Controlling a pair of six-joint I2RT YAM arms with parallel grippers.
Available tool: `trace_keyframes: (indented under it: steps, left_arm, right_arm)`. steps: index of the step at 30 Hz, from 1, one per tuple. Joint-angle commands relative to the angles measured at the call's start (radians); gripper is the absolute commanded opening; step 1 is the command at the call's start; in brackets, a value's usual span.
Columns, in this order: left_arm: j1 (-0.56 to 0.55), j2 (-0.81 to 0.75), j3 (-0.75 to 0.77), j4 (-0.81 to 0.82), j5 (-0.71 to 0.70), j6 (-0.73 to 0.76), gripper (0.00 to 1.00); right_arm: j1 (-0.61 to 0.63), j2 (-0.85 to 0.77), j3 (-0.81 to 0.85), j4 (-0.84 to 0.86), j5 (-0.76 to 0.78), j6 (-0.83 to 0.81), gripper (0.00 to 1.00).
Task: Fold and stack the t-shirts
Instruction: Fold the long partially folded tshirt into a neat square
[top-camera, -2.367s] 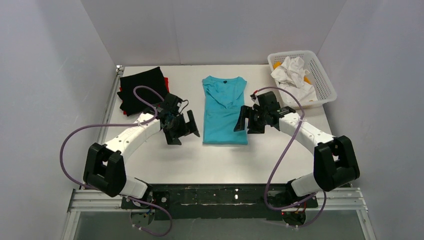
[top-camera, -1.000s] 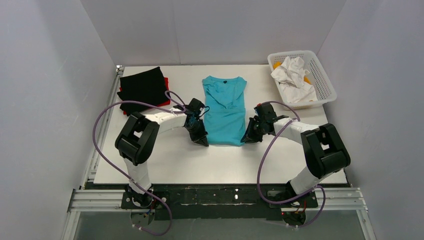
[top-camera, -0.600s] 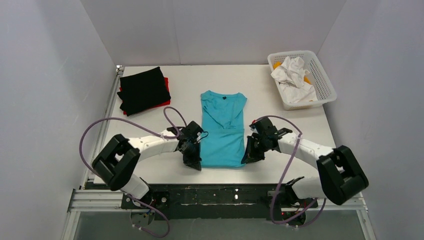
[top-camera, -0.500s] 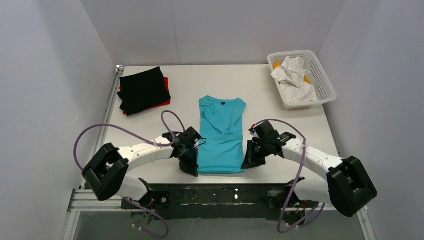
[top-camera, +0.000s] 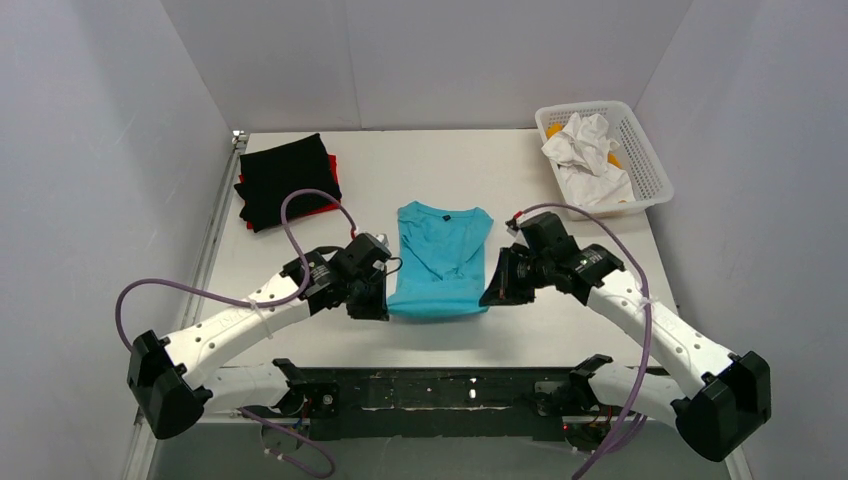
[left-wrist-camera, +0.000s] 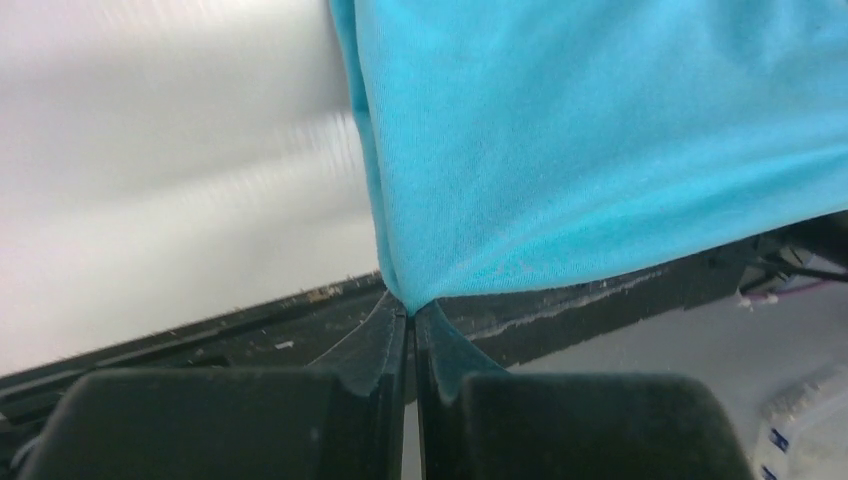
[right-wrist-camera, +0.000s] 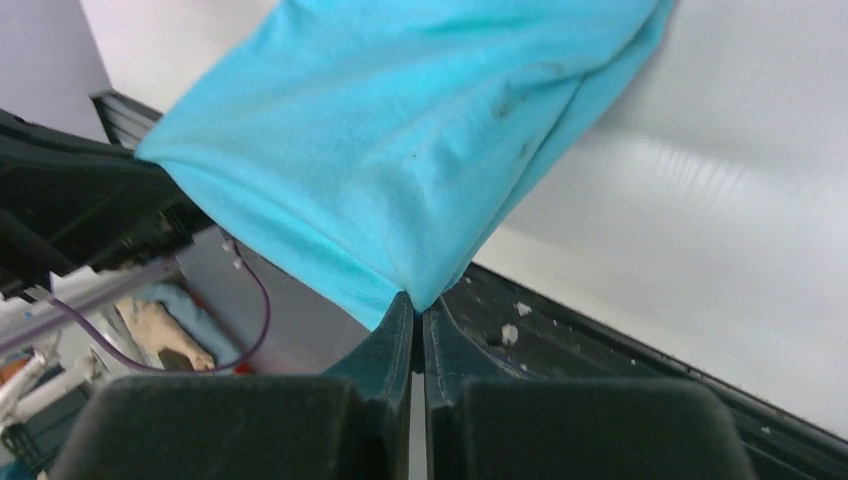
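The turquoise t-shirt (top-camera: 437, 260) lies lengthwise on the middle of the table, collar toward the back, its near hem lifted off the surface. My left gripper (top-camera: 382, 303) is shut on the hem's left corner (left-wrist-camera: 408, 297), and my right gripper (top-camera: 490, 291) is shut on the right corner (right-wrist-camera: 418, 300). Between the two grips the hem hangs stretched above the table top. A black t-shirt (top-camera: 287, 179) folded flat lies on a red one (top-camera: 328, 199) at the back left.
A white mesh basket (top-camera: 645, 170) with crumpled white cloth (top-camera: 588, 150) and something orange stands at the back right. The black front rail (top-camera: 440, 390) runs below the table's near edge. Grey walls close in both sides and the back.
Both grippers closed on the hem corners and dragged the turquoise shirt toward the near edge. Since half a second ago they have risen and lifted the hem.
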Motion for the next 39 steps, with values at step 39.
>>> trace_keyframes:
  steps: [39]
  left_arm:
    - [0.463, 1.118, 1.138, -0.200, -0.041, 0.290, 0.00]
  right_arm:
    - [-0.420, 1.047, 1.039, -0.039, -0.040, -0.182, 0.02]
